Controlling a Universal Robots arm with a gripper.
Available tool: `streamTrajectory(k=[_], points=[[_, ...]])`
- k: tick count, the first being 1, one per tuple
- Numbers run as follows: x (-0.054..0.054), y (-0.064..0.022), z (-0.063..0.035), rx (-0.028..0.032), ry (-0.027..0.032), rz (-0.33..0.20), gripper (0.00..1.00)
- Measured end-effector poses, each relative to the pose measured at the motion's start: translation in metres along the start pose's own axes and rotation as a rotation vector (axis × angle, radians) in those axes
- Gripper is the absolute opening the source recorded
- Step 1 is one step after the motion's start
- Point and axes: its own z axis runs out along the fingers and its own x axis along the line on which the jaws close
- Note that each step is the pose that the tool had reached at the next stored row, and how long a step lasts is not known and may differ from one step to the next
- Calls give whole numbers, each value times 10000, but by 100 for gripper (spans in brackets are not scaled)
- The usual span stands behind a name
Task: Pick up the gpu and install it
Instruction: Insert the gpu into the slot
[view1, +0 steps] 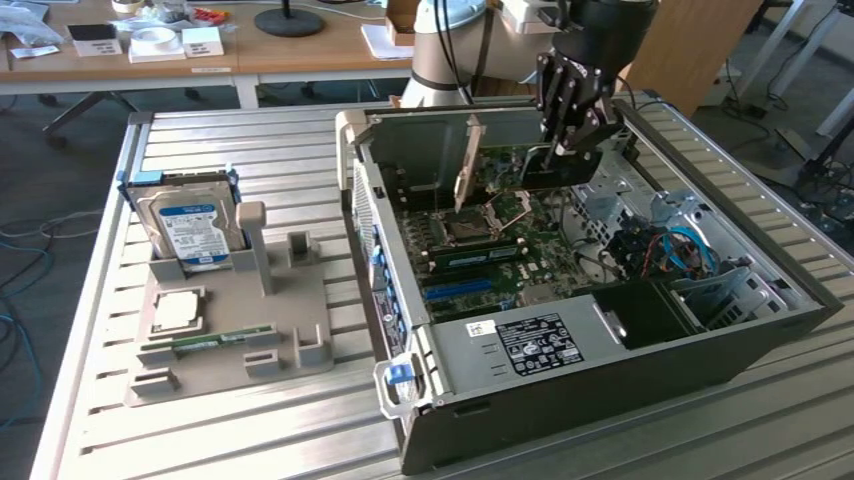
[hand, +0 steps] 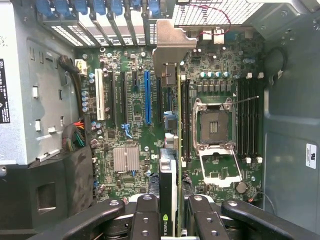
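Observation:
The gpu (view1: 531, 170) hangs on edge inside the open computer case (view1: 561, 350), its silver end bracket toward the case's rear wall. My gripper (view1: 577, 135) is shut on the card's upper edge from above. In the wrist view the gpu (hand: 178, 150) appears edge-on, a thin green and black strip with its bracket at the slot openings. It is clamped by the gripper (hand: 172, 222), with black fingers (hand: 146, 220) on both sides. The card lies along the motherboard (hand: 130, 125) between the blue slot (hand: 147, 97) and the CPU socket (hand: 214, 125). I cannot tell whether it touches a slot.
On the slatted table at the exterior view's left, a grey fixture tray (view1: 287, 345) holds a blue-labelled hard drive (view1: 187, 225), a CPU (view1: 178, 310) and a memory stick (view1: 207, 342). Cables (view1: 674, 250) and the drive bay crowd the case's right end.

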Motion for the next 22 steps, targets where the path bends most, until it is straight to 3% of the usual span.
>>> streamTrajectory(k=[22], points=[[0, 0, 15, 1, -1, -1, 27]])
